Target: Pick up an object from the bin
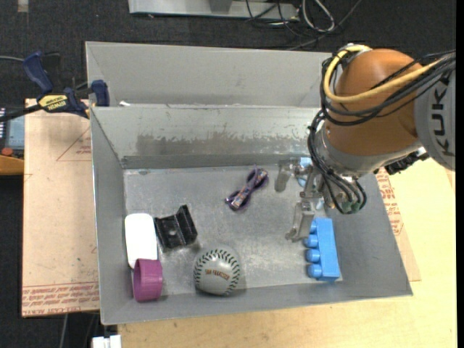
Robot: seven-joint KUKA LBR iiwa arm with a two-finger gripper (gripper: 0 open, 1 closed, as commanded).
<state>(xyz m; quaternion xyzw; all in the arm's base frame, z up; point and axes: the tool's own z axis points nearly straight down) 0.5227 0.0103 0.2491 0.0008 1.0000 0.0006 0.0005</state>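
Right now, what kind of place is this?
Probably a robot lab: a robot arm's end effector hangs in a grey metal bin of odd things like a baseball, and loose cables lie behind it.

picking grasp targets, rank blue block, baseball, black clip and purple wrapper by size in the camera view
1. blue block and baseball: about alike, the block longer, the ball wider, so not ranked
2. black clip
3. purple wrapper, thin and smallest

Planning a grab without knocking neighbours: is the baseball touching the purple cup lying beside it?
Apart. The camera view shows a strip of bare grey bin floor between the baseball and the purple cup; neither rests against the other.
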